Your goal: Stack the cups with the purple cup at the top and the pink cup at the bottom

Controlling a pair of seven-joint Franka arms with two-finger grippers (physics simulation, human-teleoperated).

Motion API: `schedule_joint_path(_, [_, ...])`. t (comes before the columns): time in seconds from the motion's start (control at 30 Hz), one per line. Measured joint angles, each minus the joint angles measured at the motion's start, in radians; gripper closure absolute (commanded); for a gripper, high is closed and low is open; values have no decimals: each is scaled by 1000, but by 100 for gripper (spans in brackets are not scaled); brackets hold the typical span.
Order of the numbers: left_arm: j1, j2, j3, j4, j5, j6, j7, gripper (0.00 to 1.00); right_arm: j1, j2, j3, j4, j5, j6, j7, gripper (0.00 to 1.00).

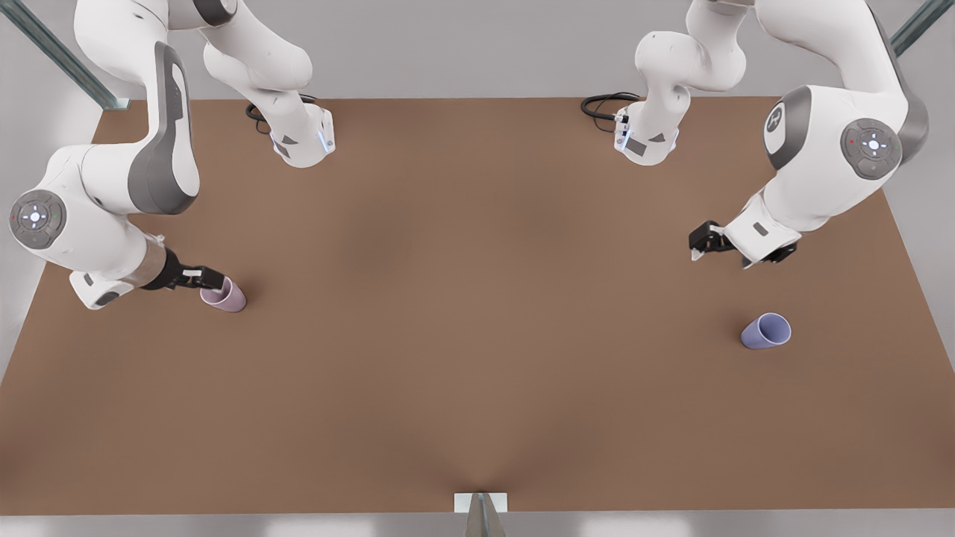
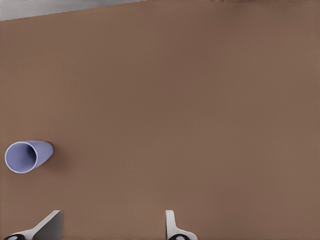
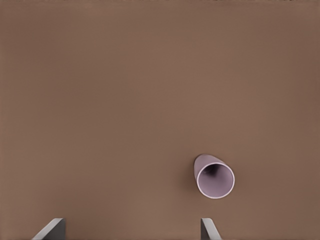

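one pink cup near right fingers, purple cup near left fingers

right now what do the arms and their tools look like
Both arms are glossy white with grey joint bands and round grey caps bearing small lights. A black cable coils at each base. The left tool, on the front view's right, and the right tool, on its left, are black with pale fingers.
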Motion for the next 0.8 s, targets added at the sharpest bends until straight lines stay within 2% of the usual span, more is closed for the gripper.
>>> schedule_joint_path(0.23, [2, 36, 3, -2, 2, -6, 0, 0, -36, 65, 0, -53, 0, 72, 7, 0])
schedule_joint_path(0.3, [1, 43, 4, -6, 4, -15, 1, 0, -68, 59, 0, -145, 0, 112, 4, 0])
schedule_joint_path(0.4, [1, 56, 4, -18, 6, -27, -1, 0, -82, -44, -2, -378, -2, 205, -8, 0])
schedule_joint_path(0.47, [1, 54, 2, -30, 7, -34, -2, 0, -112, -61, -8, -442, -2, 263, -23, 0])
schedule_joint_path(0.67, [-6, 48, -1, -60, 10, -52, -4, 0, -191, -26, -22, -461, -26, 380, -63, 0])
schedule_joint_path(0.8, [-14, 35, -3, -74, 10, -57, -5, 0, -174, 17, -20, -477, -37, 430, -85, 0])
